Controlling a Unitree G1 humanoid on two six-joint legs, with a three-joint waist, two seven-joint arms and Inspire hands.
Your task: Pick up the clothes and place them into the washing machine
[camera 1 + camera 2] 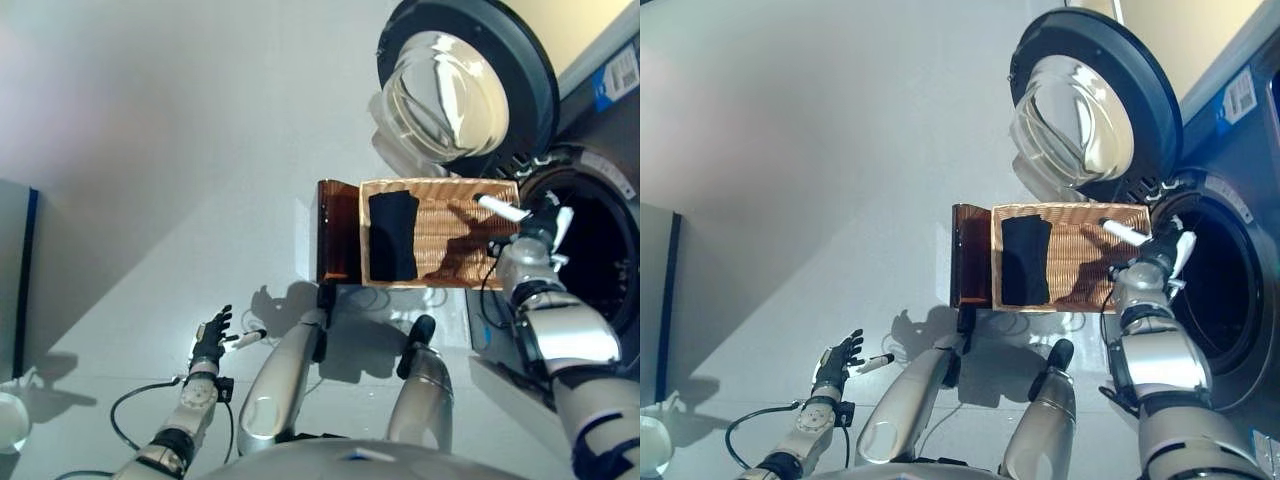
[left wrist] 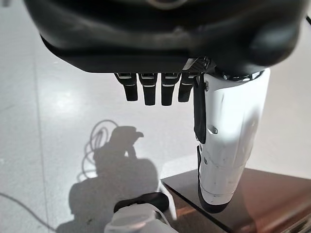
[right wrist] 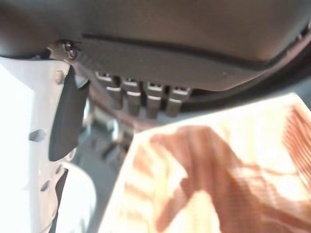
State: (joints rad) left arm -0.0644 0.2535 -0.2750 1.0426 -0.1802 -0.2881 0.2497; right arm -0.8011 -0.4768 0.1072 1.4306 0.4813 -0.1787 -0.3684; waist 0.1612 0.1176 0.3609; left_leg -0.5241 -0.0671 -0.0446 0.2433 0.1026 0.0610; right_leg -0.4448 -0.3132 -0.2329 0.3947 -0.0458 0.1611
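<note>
One dark garment (image 1: 393,237) lies in the woven basket (image 1: 452,200), folded into a long strip in the half of the basket farther from the washing machine; its long axis runs from 12 to 6 o'clock in the head views, one short end at the far rim and the other at the near rim, and it lies flat on the weave. The basket sits on a brown stand (image 1: 337,230) whose bare panel shows at 9 o'clock of the basket. At 3 o'clock of the basket is the washing machine drum opening (image 1: 1225,280), dark inside, and at 12 o'clock the round glass door (image 1: 450,95) stands swung wide. The right hand (image 1: 535,225) hangs over the basket's machine-side end, at the edge of the drum opening, well apart from the garment; its own wrist view shows the fingers (image 3: 138,97) straight in a row with the white-covered thumb alongside, and nothing between them. The left hand (image 1: 212,338) is low at 8 o'clock of the basket, over the pale floor (image 1: 150,150), fingers spread and relaxed, thumb out to the side, empty.
</note>
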